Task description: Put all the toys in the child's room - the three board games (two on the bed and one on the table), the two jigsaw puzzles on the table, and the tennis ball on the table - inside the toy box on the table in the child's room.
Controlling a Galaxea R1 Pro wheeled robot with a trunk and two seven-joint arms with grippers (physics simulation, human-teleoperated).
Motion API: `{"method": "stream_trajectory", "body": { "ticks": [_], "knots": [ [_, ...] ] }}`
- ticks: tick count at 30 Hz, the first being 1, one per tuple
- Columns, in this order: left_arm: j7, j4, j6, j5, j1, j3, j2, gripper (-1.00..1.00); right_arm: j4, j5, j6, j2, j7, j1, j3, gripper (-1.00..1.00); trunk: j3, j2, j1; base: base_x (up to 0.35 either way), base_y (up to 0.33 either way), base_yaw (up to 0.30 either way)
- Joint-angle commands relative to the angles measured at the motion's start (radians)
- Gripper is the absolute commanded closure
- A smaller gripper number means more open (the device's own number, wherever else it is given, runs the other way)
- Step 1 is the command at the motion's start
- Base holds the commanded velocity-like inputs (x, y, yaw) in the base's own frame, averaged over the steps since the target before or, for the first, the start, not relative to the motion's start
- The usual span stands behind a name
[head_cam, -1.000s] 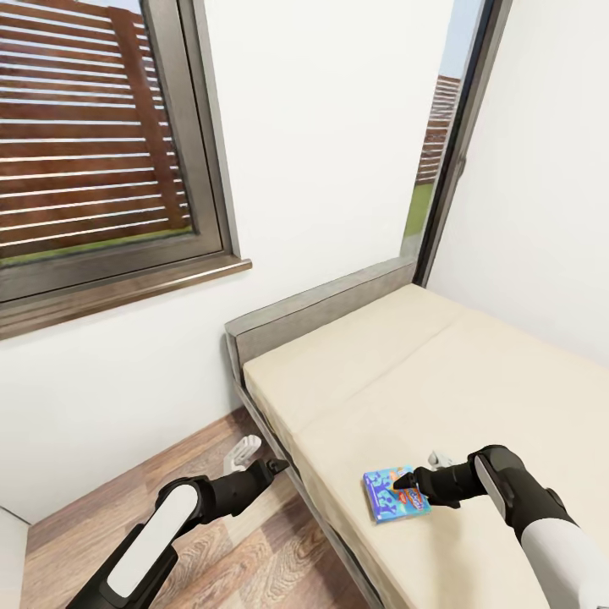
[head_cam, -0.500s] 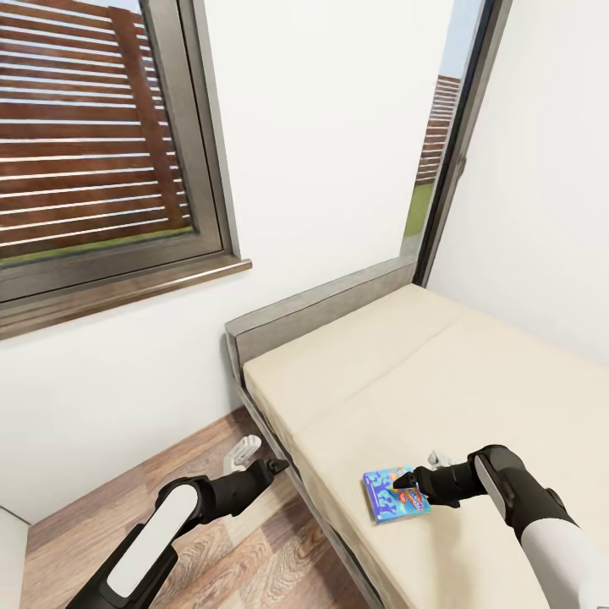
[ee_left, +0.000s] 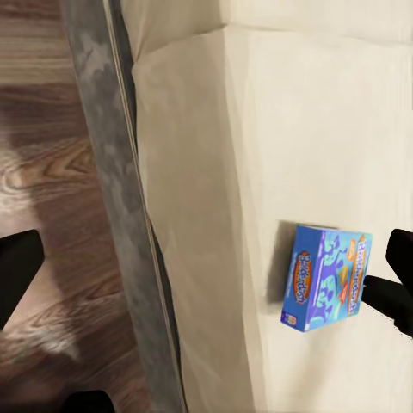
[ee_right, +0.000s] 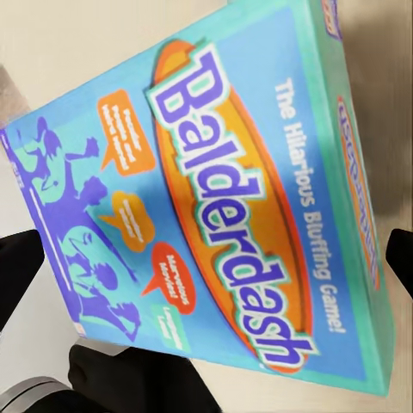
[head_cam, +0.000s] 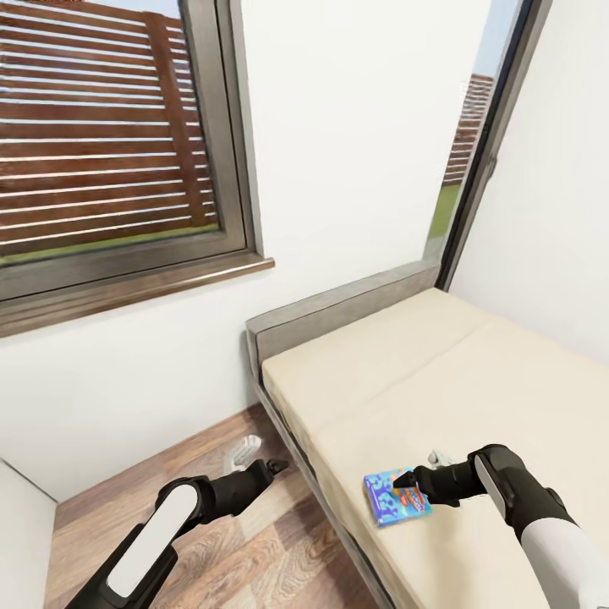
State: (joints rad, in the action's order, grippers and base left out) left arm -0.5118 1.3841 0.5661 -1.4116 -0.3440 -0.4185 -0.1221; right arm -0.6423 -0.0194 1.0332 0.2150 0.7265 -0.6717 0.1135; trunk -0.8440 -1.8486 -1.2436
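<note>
A small blue board game (head_cam: 391, 501) reading "Balderdash" (ee_right: 206, 206) is at the near edge of the beige bed (head_cam: 440, 364). My right gripper (head_cam: 419, 475) is shut on it, one dark finger (ee_right: 19, 275) against each long side. I cannot tell whether the box still touches the mattress. Over the wood floor beside the bed frame, my left gripper (head_cam: 258, 457) hangs open and holds nothing. The left wrist view looks across at the board game (ee_left: 327, 275) on the bed (ee_left: 258, 129).
The grey headboard (head_cam: 338, 304) stands against the white wall under a tall narrow window (head_cam: 474, 152). A wide grey-framed window (head_cam: 110, 144) with a wooden sill fills the left wall. Wood-plank floor (head_cam: 254, 550) runs along the bed. A white furniture edge (head_cam: 17, 541) shows at the lower left.
The whole view has shifted: bed, wall and windows sit further right in the picture. Both arms and the blue board game keep their places in the picture.
</note>
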Motion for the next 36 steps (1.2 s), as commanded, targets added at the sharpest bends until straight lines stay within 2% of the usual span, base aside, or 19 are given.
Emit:
{"method": "stream_trajectory", "body": {
  "ticks": [1, 11, 36],
  "knots": [
    [-0.01, 0.001, -0.002, -0.01, -0.001, -0.002, -0.001, -1.0, -0.001, -0.001, 0.007, 0.0, 0.004, 0.0, 0.003, -1.0, -0.001, 0.0, 0.0, 0.0, 0.0, 0.256],
    [-0.01, 0.001, -0.002, -0.01, -0.001, -0.002, -0.001, -1.0, -0.002, -0.001, 0.007, 0.0, 0.005, 0.0, 0.003, -1.0, -0.001, 0.0, 0.0, 0.0, 0.0, 0.154],
    [-0.011, 0.001, -0.003, -0.01, -0.001, -0.002, 0.0, -1.0, -0.002, -0.001, 0.007, 0.001, 0.004, 0.0, 0.004, -1.0, -0.001, 0.0, 0.0, 0.0, 0.0, 0.022]
  ]
}}
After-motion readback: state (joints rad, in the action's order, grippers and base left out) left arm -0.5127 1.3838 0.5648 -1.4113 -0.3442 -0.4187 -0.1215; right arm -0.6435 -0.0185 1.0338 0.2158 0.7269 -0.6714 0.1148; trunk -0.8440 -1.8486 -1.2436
